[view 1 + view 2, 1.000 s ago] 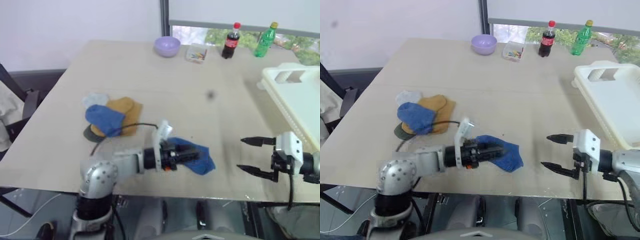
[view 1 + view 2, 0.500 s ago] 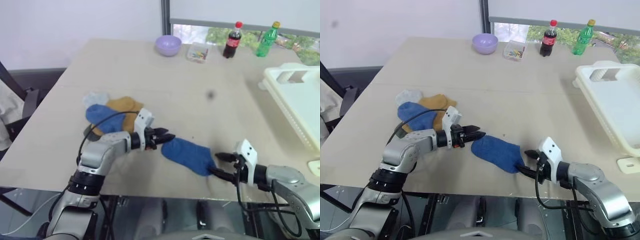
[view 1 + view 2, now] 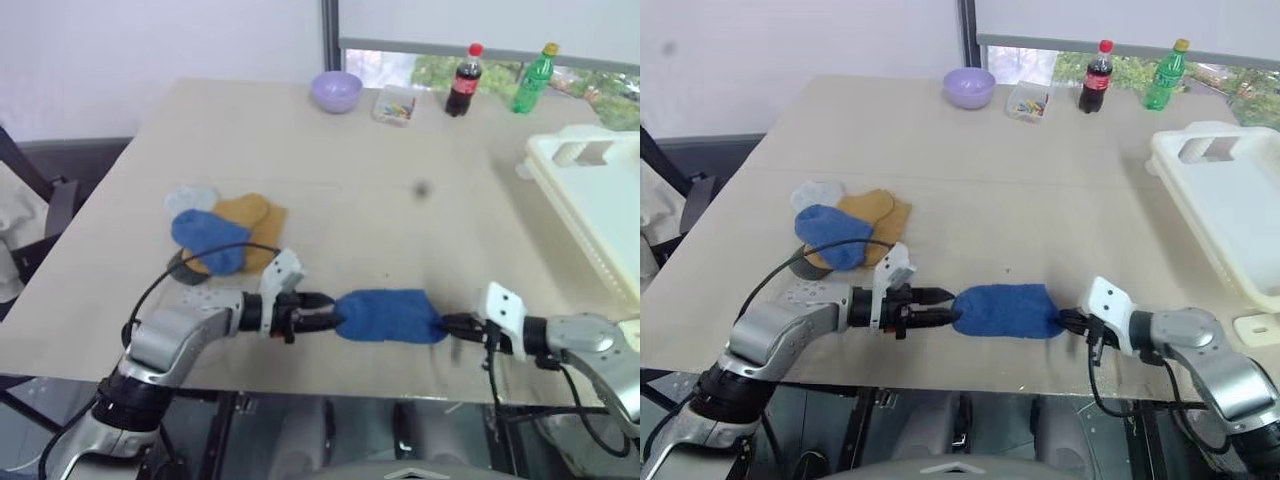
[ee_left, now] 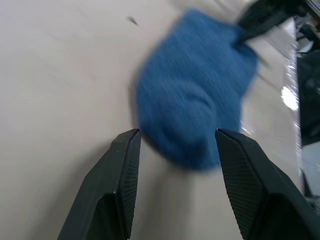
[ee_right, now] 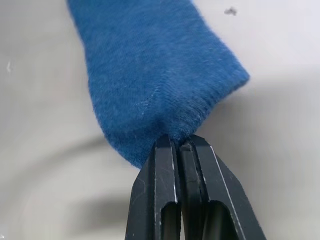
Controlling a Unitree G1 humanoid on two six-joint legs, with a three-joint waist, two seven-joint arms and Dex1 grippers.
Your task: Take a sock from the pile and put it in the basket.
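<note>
I see a beige table (image 3: 330, 150) with a single royal blue sock (image 3: 390, 316) lying flat near its front edge, apart from the pile (image 3: 222, 235). My right gripper (image 3: 452, 324) has its two black fingers pressed together on the sock's right end, pinching a fold of the fabric. My left gripper (image 3: 325, 311) sits at the sock's left end with its fingers apart, one on each side of that end, not clamped on it.

The pile lies toward the table's left edge: a blue sock on top, a mustard-yellow one beside it, a pale grey-blue one behind and a dark grey one at the front. Bare tabletop lies between the blue sock and the white slotted basket (image 3: 600, 200), which stands at the right edge, well apart from the sock. I cannot tell whether it holds anything.

Along the far edge stand a lilac bowl (image 3: 334, 91), a small clear box (image 3: 393, 104) holding small colourful bits, a dark cola bottle (image 3: 461, 82) with a red cap and label, and a green bottle (image 3: 530, 79) with a yellow cap. I cannot read either label.
</note>
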